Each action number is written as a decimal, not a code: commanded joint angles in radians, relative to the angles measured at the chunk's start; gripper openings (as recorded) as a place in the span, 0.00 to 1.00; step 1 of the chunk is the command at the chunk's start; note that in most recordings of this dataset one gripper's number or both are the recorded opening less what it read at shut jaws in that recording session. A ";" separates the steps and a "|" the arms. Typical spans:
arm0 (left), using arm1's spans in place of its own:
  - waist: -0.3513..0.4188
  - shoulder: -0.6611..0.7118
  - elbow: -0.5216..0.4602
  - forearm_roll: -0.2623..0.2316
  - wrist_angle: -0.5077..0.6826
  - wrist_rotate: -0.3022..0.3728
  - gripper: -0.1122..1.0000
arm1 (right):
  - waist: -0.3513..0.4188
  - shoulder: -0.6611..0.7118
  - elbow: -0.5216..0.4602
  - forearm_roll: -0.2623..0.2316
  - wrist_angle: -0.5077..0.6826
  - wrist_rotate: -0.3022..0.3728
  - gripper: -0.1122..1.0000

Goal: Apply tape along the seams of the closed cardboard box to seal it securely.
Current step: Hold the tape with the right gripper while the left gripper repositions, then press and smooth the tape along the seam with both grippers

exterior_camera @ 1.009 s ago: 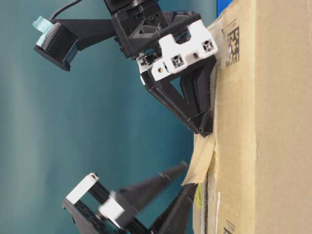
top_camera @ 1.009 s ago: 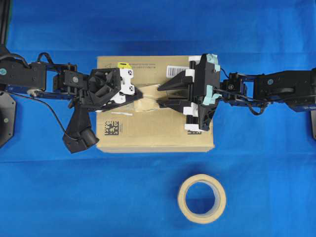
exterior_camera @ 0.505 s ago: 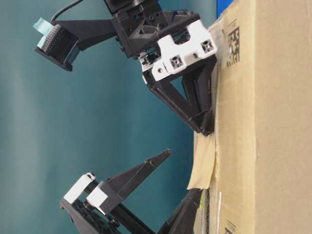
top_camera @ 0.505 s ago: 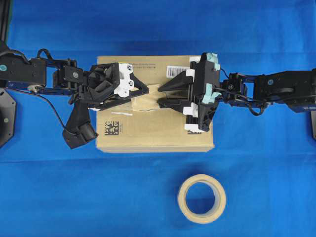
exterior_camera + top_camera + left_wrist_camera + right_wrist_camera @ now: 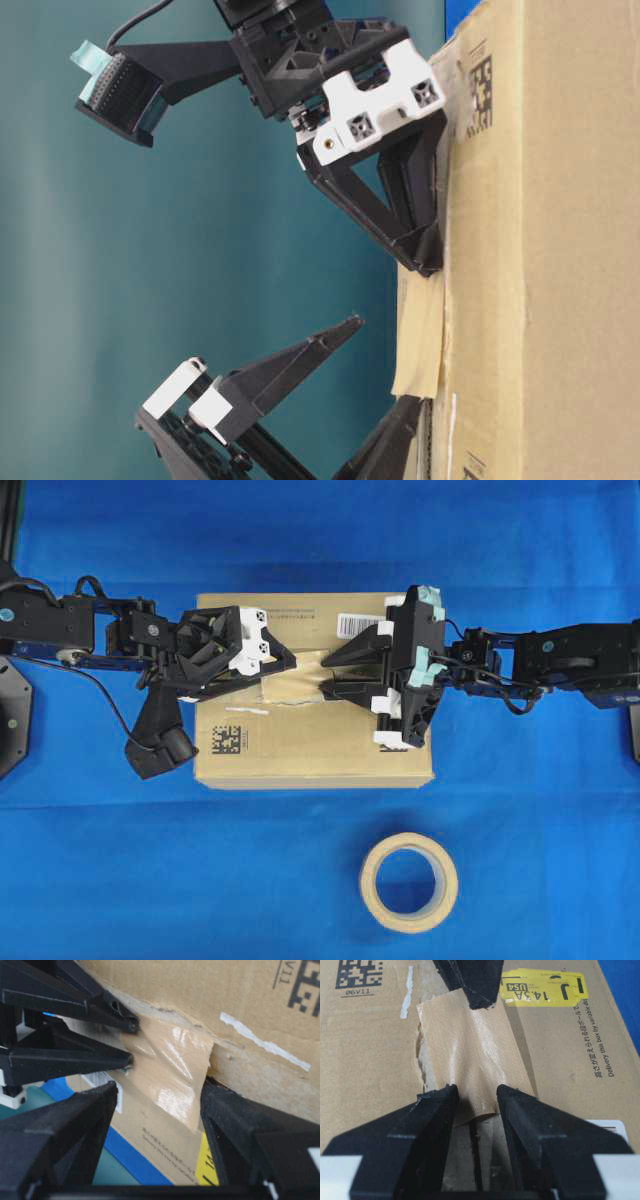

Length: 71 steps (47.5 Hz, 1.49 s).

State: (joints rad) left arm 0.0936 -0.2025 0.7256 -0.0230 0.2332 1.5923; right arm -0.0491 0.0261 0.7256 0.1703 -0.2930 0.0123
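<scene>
The cardboard box (image 5: 315,735) sat in the middle of the blue surface (image 5: 520,860), its yellow sticker (image 5: 542,987) and barcode label (image 5: 358,623) facing up. Both arms reached in over the top of it, from opposite ends.

The tape (image 5: 470,1055), a short tan piece, lay across the seams (image 5: 476,1160) near the middle of the box top, glossy and a little wrinkled. From table level its end nearer the left arm looked lifted slightly off the cardboard.

The left pincer (image 5: 283,670) stood wide apart, one finger low against the box by the tape's end, the other raised clear, holding nothing. The right pincer (image 5: 322,675) was also spread, its two fingertips (image 5: 437,1097) resting at the opposite end of the tape, one to each side, not clamped on it.

A tape roll (image 5: 409,882) lay on the surface, well apart from the box.
</scene>
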 commanded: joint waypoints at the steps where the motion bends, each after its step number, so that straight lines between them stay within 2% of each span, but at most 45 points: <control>1: 0.009 -0.023 -0.003 -0.003 0.012 -0.003 0.68 | 0.000 -0.009 -0.009 0.002 0.005 -0.002 0.52; 26: 0.034 -0.091 0.023 -0.005 0.018 -0.035 0.67 | 0.002 -0.037 -0.006 0.003 0.005 -0.002 0.52; 35: 0.015 -0.115 0.043 -0.015 -0.029 -0.117 0.67 | 0.002 -0.121 -0.003 0.000 -0.002 -0.015 0.52; 40: -0.006 -0.115 0.044 -0.015 -0.077 -0.219 0.67 | -0.005 -0.155 -0.011 -0.003 -0.020 -0.018 0.52; 45: -0.020 -0.115 0.046 -0.017 -0.129 -0.360 0.67 | -0.012 -0.164 -0.012 -0.003 -0.061 -0.018 0.52; 51: -0.021 -0.117 0.048 -0.018 -0.201 -0.614 0.63 | -0.020 -0.160 -0.015 -0.005 -0.095 -0.025 0.49; 55: -0.028 -0.115 0.049 -0.018 -0.229 -0.784 0.51 | -0.025 -0.150 -0.021 -0.008 -0.103 -0.029 0.39; 60: -0.046 -0.107 0.046 -0.012 -0.261 -0.946 0.23 | -0.026 -0.132 -0.034 -0.009 -0.106 -0.046 0.12; 64: -0.058 -0.092 0.044 -0.012 -0.291 -1.019 0.10 | -0.028 -0.110 -0.051 -0.008 -0.107 -0.057 0.10; 71: -0.069 -0.058 0.051 -0.014 -0.356 -1.065 0.10 | -0.029 -0.064 -0.087 -0.009 -0.107 -0.074 0.10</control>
State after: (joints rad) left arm 0.0291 -0.2684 0.7839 -0.0368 -0.0844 0.5384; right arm -0.0752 -0.0430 0.6765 0.1626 -0.3896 -0.0583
